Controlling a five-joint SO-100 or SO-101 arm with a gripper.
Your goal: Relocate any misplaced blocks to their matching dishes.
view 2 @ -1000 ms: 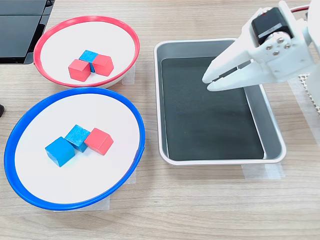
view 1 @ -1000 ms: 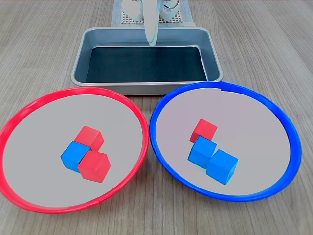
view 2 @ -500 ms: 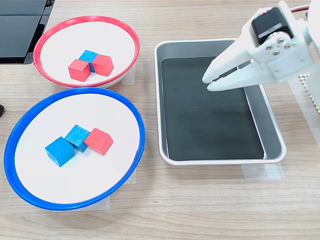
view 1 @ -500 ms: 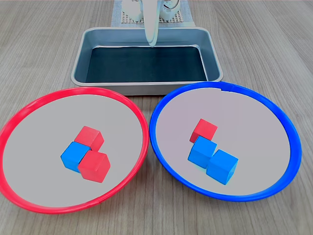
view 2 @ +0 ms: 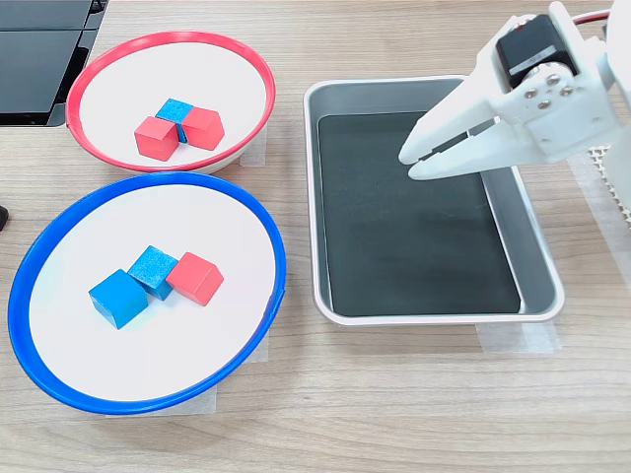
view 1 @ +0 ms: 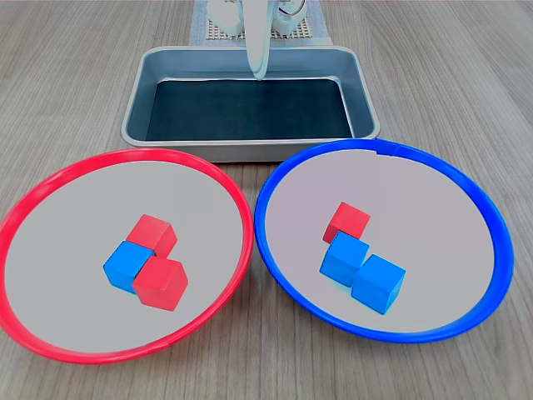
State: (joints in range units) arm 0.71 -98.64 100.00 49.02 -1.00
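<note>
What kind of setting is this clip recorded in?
Most likely a tabletop robot test bench: a wood-grain table, a small white gripper above a metal tray whose edge is taped down, and colour-coded dishes, red-rimmed and blue-rimmed, holding red and blue cubes.

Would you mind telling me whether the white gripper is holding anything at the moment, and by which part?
Nothing is held. The white gripper hangs shut and empty above the rectangular grey metal tray, away from all the cubes in the dishes.
</note>
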